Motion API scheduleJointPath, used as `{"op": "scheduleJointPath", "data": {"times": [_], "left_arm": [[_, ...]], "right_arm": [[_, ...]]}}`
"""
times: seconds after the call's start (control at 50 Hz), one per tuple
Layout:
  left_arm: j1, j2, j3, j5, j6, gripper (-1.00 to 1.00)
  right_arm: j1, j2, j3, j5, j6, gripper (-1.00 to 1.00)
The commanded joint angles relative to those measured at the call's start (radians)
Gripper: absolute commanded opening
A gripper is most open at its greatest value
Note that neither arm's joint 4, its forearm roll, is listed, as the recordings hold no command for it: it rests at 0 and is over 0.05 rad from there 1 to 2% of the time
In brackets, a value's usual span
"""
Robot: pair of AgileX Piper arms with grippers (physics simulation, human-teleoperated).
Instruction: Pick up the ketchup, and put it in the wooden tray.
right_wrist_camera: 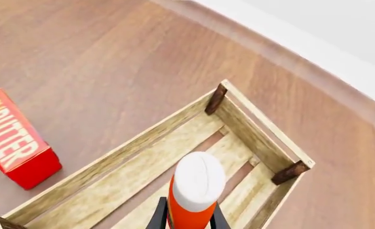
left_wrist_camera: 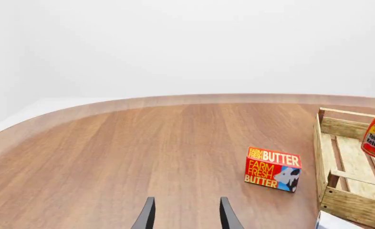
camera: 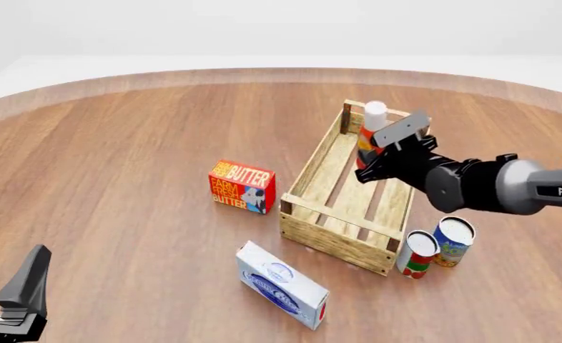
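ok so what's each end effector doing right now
Left end effector: open, holding nothing.
Right end effector: closed on the slim red-orange ketchup bottle with its white cap.

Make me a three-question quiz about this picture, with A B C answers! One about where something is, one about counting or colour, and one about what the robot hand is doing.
1. Where is the ketchup?
A. over the wooden tray
B. lying beside the butter box
C. next to the left gripper

2. How many cans stand by the tray's near corner?
A. one
B. two
C. four

3. What is the right gripper doing?
A. hanging open with nothing in it
B. pushing the white carton
C. holding the ketchup

Answers:
1 A, the front view shows the bottle above the crate's far end.
2 B, two cans stand side by side there.
3 C, the right wrist view shows its fingers on either side of the bottle.
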Motion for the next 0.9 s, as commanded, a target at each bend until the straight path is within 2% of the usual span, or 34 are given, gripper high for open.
{"op": "scheduleJointPath", "data": {"times": [0.02,0.38,0.9], "left_arm": [[0.000,0.000,0.000,0.000,0.000,1.00],[0.000,0.000,0.000,0.000,0.000,1.00],[0.000,0.000,0.000,0.000,0.000,1.00]], "right_arm": [[0.001,0.060,-0.020,-0.040,0.028,-1.00],[0.012,0.144,-0.012,-0.098,0.051,-1.00],[0.028,0.195,-0.018,-0.116,0.063,-1.00]]}}
